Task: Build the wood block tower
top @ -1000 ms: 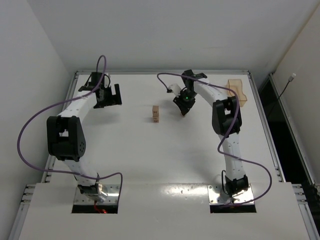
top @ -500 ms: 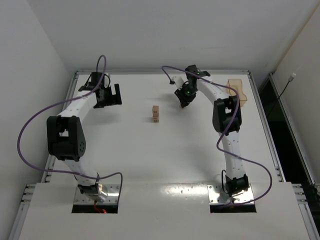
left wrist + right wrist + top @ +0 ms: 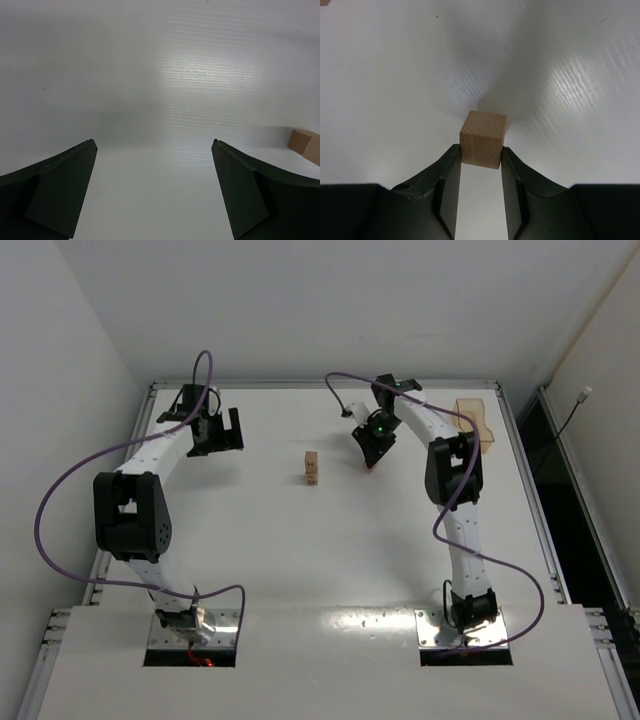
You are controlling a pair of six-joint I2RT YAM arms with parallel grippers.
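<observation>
We judge the cube (image 3: 482,139) light, rigid and smooth-faced, so it is best pinched on two opposite flat sides. Our right gripper (image 3: 480,159) does just that, jaws closed against its sides. That arm reaches far out with the wrist bent down, near the tower (image 3: 312,468), which stands in the middle of the table (image 3: 250,560). Our left gripper (image 3: 218,432) hangs spread wide and empty, well apart from the tower.
</observation>
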